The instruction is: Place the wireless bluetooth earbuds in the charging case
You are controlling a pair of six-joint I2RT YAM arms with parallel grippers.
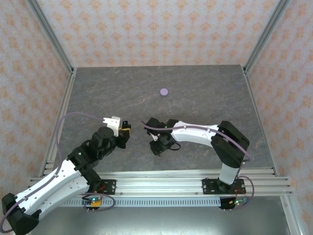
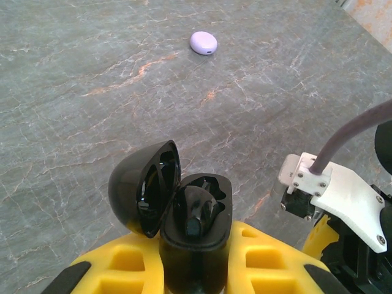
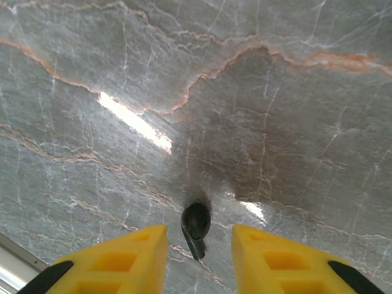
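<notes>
Right wrist view: the right gripper [image 3: 197, 240] hangs low over the grey marble table [image 3: 294, 92], yellow jaws apart. A black earbud [image 3: 196, 222] lies between them, untouched. Left wrist view: the left gripper [image 2: 197, 260] clamps an open black charging case [image 2: 197, 214], lid tipped back. This looks like the pick-up step. Next, the jaws should close gently on the tiny bud, then carry it across to the case.

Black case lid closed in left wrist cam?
No, the black case has its lid hinged open to the left, showing the inside.
</notes>
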